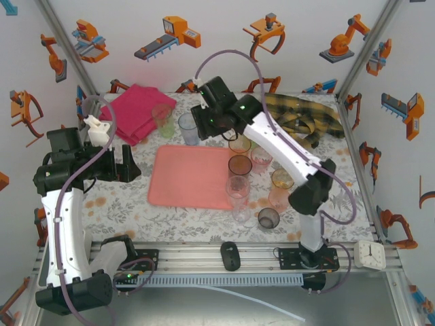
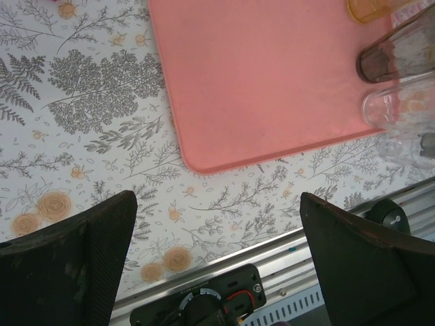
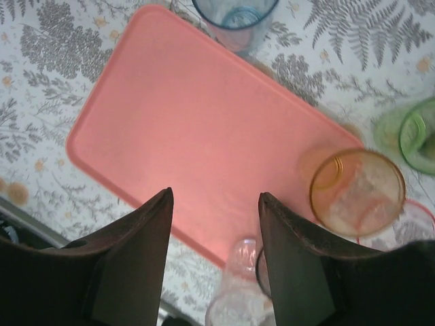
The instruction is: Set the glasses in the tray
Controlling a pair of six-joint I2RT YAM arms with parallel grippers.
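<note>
The salmon-pink tray [image 1: 190,175] lies flat in the middle of the table with an amber, a dark and a clear glass on the right end of its pink floor [image 3: 197,129]. Several other glasses stand around it: green [image 1: 163,119] and blue [image 1: 188,128] behind it, and amber [image 1: 239,144], dark [image 1: 240,165], pink [image 1: 261,156] and clear [image 1: 237,187] ones to its right. My right gripper [image 1: 206,132] hovers open over the tray's far side [image 3: 215,197], nothing between its fingers. Beside it are an amber glass [image 3: 357,192], a blue glass [image 3: 234,17] and a clear one [image 3: 238,285]. My left gripper [image 1: 126,166] stands wide open left of the tray [image 2: 217,198].
A folded magenta cloth [image 1: 136,112] lies at the back left and a plaid olive cloth [image 1: 306,119] at the back right. The aluminium rail [image 2: 272,272] runs along the table's near edge. A small white clock [image 1: 372,255] sits at the front right.
</note>
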